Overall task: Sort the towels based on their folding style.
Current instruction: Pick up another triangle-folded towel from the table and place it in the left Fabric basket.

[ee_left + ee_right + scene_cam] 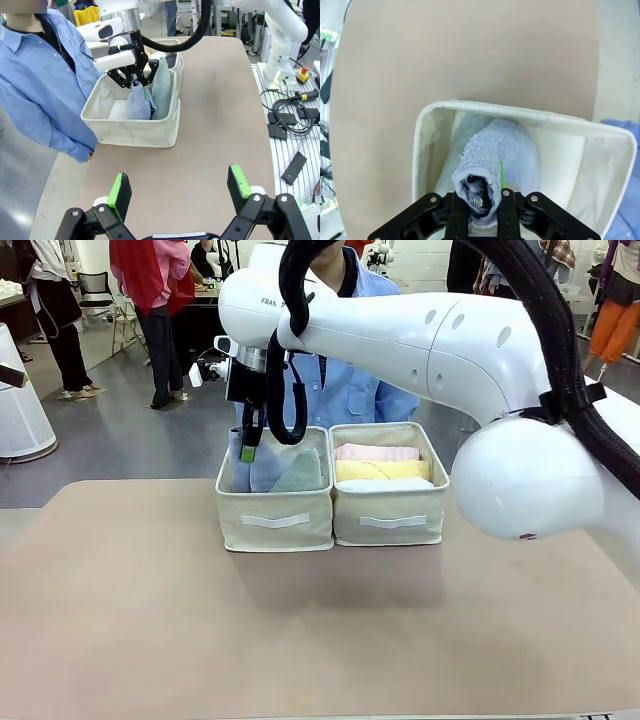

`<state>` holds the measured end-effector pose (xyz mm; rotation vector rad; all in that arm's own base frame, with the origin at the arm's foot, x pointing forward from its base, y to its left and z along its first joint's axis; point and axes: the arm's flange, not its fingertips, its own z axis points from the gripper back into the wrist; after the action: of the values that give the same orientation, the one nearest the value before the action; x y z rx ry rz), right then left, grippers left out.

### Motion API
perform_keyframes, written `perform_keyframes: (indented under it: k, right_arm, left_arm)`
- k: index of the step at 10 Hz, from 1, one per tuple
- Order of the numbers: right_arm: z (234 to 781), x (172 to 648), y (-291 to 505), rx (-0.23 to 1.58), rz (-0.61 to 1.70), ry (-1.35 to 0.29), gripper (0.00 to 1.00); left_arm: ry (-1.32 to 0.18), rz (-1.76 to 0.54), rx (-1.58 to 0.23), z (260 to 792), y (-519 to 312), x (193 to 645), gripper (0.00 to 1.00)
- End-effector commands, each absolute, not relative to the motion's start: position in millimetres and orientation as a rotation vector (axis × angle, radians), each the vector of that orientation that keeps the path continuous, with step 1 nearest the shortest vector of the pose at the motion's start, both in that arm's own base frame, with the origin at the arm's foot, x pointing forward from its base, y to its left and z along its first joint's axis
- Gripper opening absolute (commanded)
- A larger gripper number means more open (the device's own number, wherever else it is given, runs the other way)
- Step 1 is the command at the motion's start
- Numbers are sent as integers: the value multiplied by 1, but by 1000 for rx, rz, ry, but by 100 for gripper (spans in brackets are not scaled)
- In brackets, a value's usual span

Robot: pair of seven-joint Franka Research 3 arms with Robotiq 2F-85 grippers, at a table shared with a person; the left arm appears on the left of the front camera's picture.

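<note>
Towels sorted by fold are almost all in place, and the last one, the light blue cone towel (240,462), hangs in the left bin (274,521), the right gripper (250,440) pinching its pointed tip. The right wrist view shows the green pads closed tight on the rolled terry at the top of the cone (492,172), so the fold hangs point up, its broad base down inside the bin (600,165). Holding it by the tip probably keeps the cone shape from unrolling as it is lowered. Just beside it, to the right in the same bin, stands the grey-green cone towel (300,472), also point up; the two cones share one bin because they share a fold.

The right bin (390,522) touches the left one and holds the rolled towels laid flat and stacked: the pink roll (376,452) farthest back, the yellow roll (382,470) in front of it, the white roll (385,484) nearest. A dark roll cannot be made out there.

The left gripper (177,192) hovers off to the far left, fingers wide apart and holding nothing, well clear of the bins. The person (340,390) in a blue shirt stands just beyond the bins. What seems left is to let go of the blue cone so it leans against its neighbour.
</note>
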<state>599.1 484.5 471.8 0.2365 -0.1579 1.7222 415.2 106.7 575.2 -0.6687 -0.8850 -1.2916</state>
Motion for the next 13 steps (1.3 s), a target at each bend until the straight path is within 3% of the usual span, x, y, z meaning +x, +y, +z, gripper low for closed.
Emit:
perform_keyframes:
  k: [1,8,9,10,12,13]
  right_arm:
    - [475,625,505,186,1716,-110,18]
    - [464,628,508,187,1748,-137,18]
    - [466,628,509,200,1760,-151,29]
    - [467,627,510,195,1776,-160,77]
    - [467,627,511,199,1778,-166,100]
    - [468,628,510,200,1777,-166,100]
  left_arm:
    - [-892,-1293,-669,577,107,414,100]
    - [-892,-1293,-669,577,107,414,100]
    - [-892,-1293,-669,577,107,414,100]
    - [-892,-1293,-669,577,107,414,100]
    - [-892,-1293,-669,577,107,414,100]
    - [-892,-1293,-669,577,107,414,100]
